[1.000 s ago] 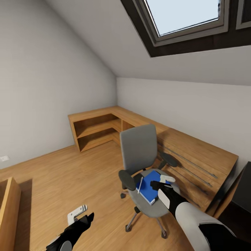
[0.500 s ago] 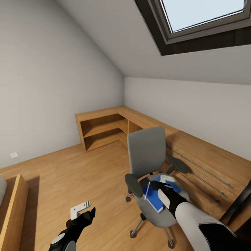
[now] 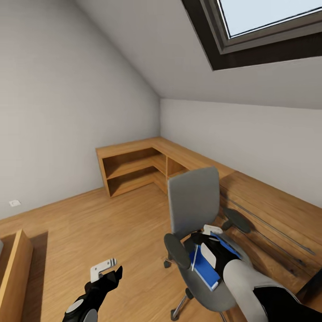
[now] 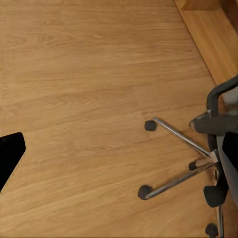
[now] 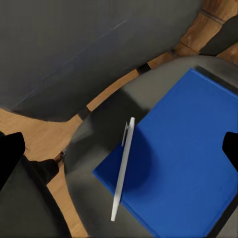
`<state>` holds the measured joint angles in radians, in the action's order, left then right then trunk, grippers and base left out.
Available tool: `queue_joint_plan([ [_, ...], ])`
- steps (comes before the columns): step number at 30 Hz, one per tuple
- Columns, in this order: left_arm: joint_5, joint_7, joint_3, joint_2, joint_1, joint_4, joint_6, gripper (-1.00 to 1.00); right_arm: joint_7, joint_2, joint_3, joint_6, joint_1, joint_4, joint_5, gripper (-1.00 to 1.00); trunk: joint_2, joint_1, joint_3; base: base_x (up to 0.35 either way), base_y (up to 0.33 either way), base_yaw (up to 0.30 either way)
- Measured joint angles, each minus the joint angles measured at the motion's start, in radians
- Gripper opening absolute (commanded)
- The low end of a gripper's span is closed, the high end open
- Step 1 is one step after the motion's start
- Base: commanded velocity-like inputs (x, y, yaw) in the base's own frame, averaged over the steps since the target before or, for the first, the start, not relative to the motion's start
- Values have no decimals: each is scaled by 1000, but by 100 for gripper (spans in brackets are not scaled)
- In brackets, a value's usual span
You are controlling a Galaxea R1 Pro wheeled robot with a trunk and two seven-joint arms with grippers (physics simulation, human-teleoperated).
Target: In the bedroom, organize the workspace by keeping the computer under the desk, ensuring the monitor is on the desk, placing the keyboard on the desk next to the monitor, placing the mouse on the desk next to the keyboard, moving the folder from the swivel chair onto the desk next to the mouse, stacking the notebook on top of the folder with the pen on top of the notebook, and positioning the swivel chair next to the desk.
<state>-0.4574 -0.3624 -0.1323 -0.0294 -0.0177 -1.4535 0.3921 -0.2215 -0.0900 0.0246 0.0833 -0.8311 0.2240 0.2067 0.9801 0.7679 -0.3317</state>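
The grey swivel chair (image 3: 193,203) stands on the wood floor beside the low wooden shelving. On its seat lies the blue folder (image 3: 203,271) (image 5: 186,158), and the pale pen (image 3: 195,259) (image 5: 123,168) rests along the folder's edge. My right gripper (image 3: 206,237) (image 5: 120,148) hovers open just above the folder and pen, with its dark fingertips (image 5: 10,156) spread wide to either side and nothing between them. My left gripper (image 3: 107,269) hangs open over bare floor. In the left wrist view the chair's metal base (image 4: 181,158) is seen on its castors.
Low wooden shelving (image 3: 132,165) runs along the far corner, and a long wooden unit (image 3: 268,210) continues behind the chair. Another wooden piece (image 3: 13,268) stands at the near left. A black-framed skylight (image 3: 268,31) sits in the sloped ceiling. Open floor (image 3: 103,223) lies to the left.
The whole view has shifted as the camera moved, so the chair now shows lower and further right. My right gripper stays open over the folder, and my left arm holds its pose.
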Motion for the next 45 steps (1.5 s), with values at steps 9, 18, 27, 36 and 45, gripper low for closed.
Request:
queue_joint_plan([
  [9, -5, -5, 29, 0, 0, -53, 3, 100, 1, -14, 1, 1, 0, 0, -4, 100, 28, 15, -12, 9, 7, 0],
  [18, -11, -161, 44, -4, 0, -63, 2, 100, -2, -13, 1, -3, 0, 2, -6, 100, 91, 50, -41, 0, 0, 0],
  [27, -13, -168, 44, -4, 0, -62, 1, 100, -4, -13, 0, -4, 0, 1, -6, 100, 154, 84, -69, 0, 0, 0],
  [36, -12, -168, 44, -5, 0, -62, 1, 100, -4, -13, 0, -3, 0, 1, -6, 100, 217, 119, -97, 0, 0, 0],
  [45, -12, -168, 43, -5, 0, -62, 1, 100, -4, -12, 0, -4, 0, 1, -7, 100, 280, 154, -125, 0, 0, 0],
])
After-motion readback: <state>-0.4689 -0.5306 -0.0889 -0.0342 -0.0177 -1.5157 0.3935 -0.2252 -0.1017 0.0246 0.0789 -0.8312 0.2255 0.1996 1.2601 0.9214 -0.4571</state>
